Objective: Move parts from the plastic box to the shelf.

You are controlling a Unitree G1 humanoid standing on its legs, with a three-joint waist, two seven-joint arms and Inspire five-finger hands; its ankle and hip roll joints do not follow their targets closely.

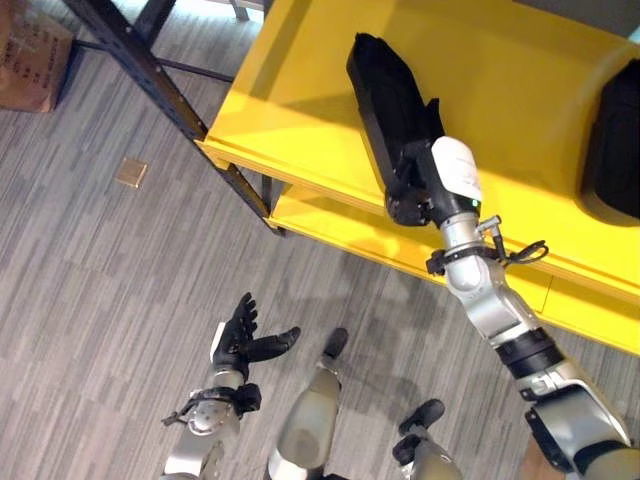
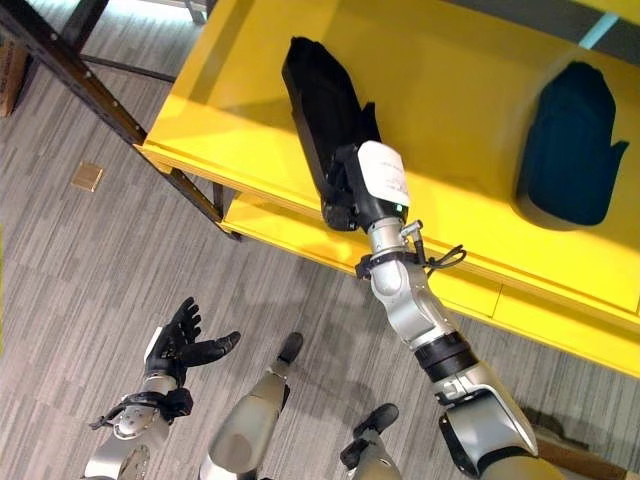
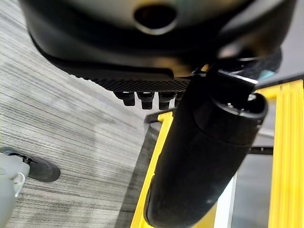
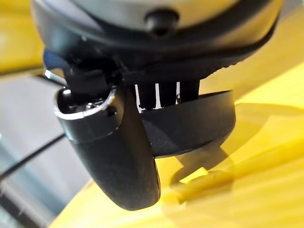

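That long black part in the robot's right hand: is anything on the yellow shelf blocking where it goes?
Nothing visible does. The right hand holds the long black part over bare yellow shelf. Another black part lies well off to the side.

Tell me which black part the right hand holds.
The long part near the shelf's front edge; the right hand grips it. The other part lies apart, untouched.

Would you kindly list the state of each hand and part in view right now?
Right hand: above the shelf, shut on the long black part.
Long black part: held above the yellow shelf, gripped at its near end.
Second black part: lying free on the shelf.
Left hand: open, empty, low over the floor.
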